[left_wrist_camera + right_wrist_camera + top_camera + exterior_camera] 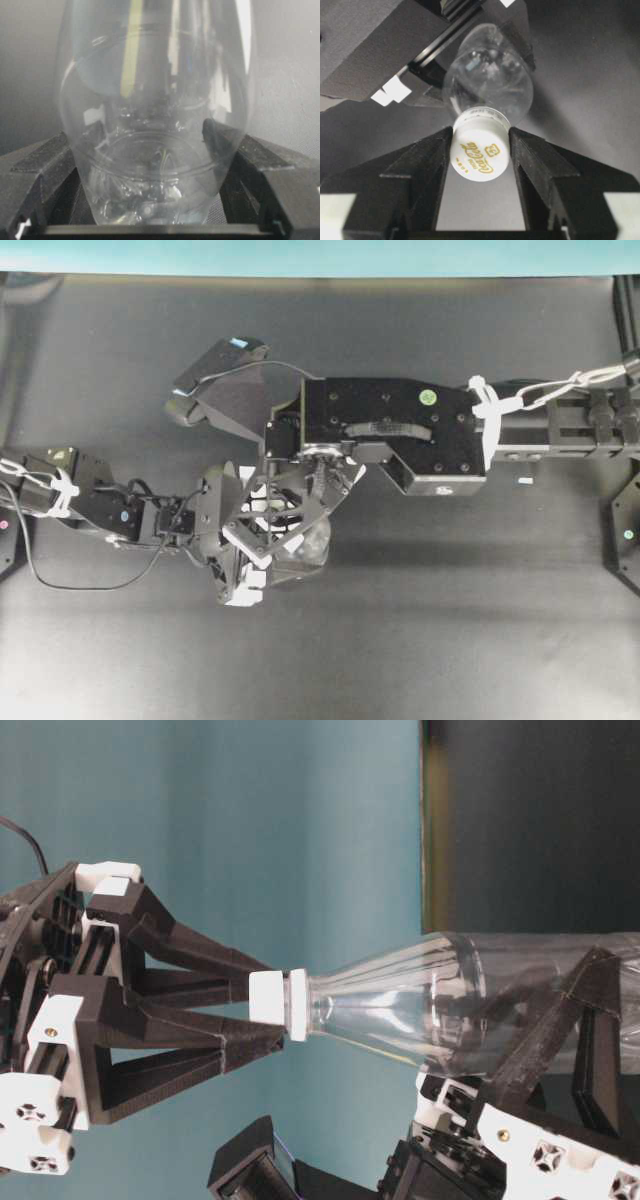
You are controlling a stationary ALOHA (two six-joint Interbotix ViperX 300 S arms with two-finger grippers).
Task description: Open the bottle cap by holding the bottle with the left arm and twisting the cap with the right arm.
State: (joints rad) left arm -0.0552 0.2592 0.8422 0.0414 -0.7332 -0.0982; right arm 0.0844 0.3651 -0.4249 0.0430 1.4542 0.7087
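The clear bottle (400, 1005) is held off the black table, roughly upright, with its white bottle cap (268, 998) pointing away from the left arm. My left gripper (157, 150) is shut on the bottle (155, 125) near its base, with black fingers (260, 165) on both sides. My right gripper (480, 145) is shut on the bottle cap (480, 150), whose top bears gold lettering; both fingers (425, 160) touch its sides. In the overhead view the slim left arm (100, 505) reaches from the left, the boxy right arm (400, 430) from the right, and the bottle (305, 550) lies mostly hidden beneath the grippers.
A black mat (450, 640) covers the table, with a teal wall (320, 255) behind it. A small white scrap (524, 481) lies at the right. Black fixtures stand at the right edge (625, 530) and the left edge (8, 540).
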